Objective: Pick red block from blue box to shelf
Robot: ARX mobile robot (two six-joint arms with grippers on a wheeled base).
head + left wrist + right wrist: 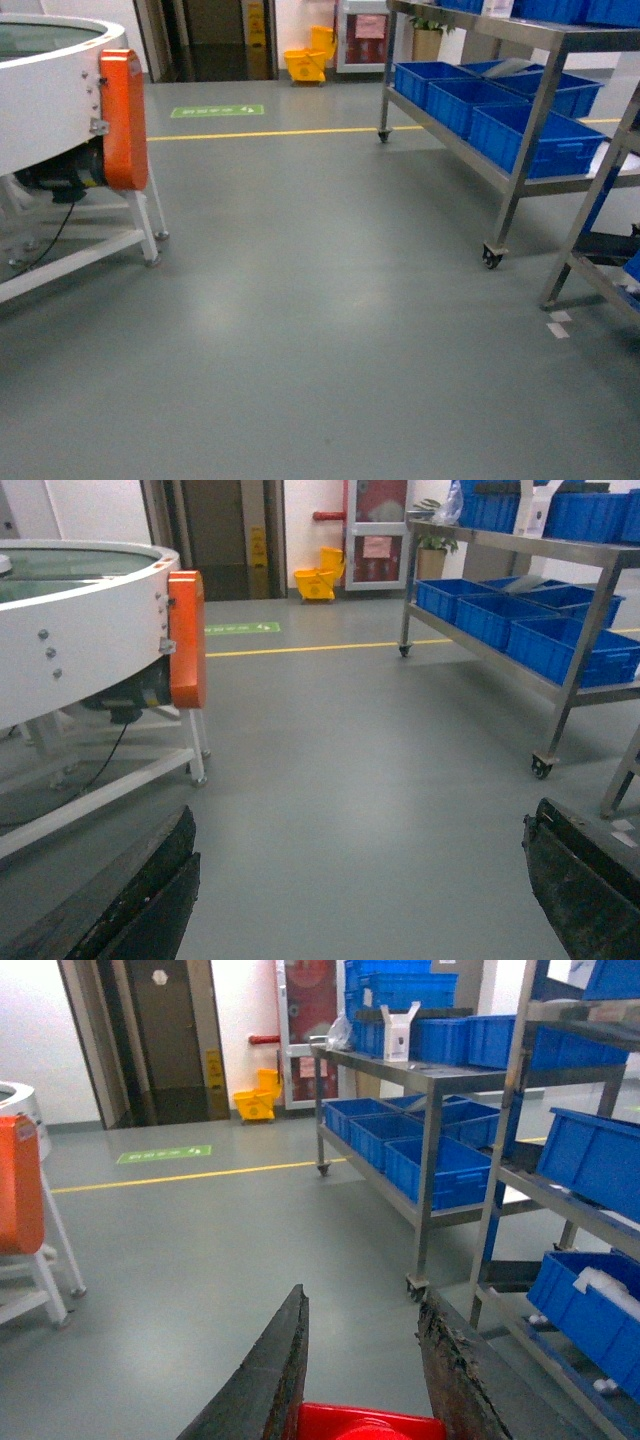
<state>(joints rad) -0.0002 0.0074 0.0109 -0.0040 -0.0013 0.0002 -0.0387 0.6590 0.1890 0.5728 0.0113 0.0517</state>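
The red block sits deep between the two dark fingers of my right gripper, which is shut on it and held above the grey floor. My left gripper is open wide with only floor between its fingers. The shelf is a shiny steel rack on casters at the right of the head view. It also shows in the left wrist view and, ahead and to the right, in the right wrist view. The blue box is out of view. Neither gripper appears in the head view.
Deep blue crates fill the rack's lower level. A second steel rack with blue crates stands close on the right. A white round machine with an orange guard is on the left. A yellow mop bucket is by the far wall.
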